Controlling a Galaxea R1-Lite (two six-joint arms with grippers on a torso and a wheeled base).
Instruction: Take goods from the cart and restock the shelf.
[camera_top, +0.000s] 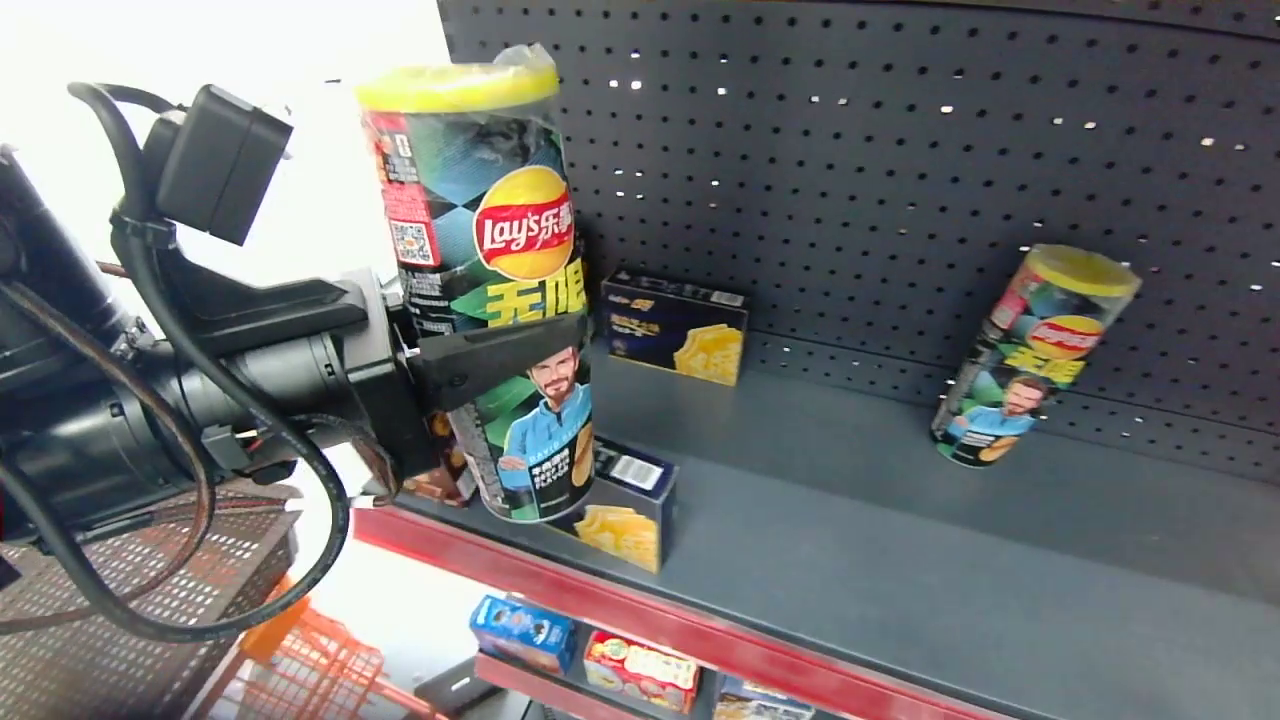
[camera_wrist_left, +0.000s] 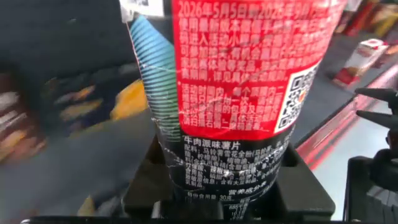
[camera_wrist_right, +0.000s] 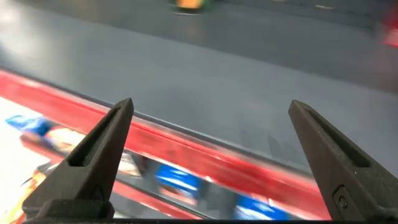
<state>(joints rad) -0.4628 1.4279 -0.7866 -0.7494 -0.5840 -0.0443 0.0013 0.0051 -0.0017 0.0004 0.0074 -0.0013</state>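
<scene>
While left gripper (camera_top: 495, 355) clamps chip can (camera_top: 480, 290) upright at left-centre of head view, by shelf (camera_top: 850, 520) front edge, left wrist view gives its red back label; right gripper (camera_wrist_right: 211, 155) prongs apart over shelf's red lip.

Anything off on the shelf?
The can at the shelf's right stands upright; the view's angle only makes it look tilted. Held can looks fine. Nothing spilled or damaged.
</scene>
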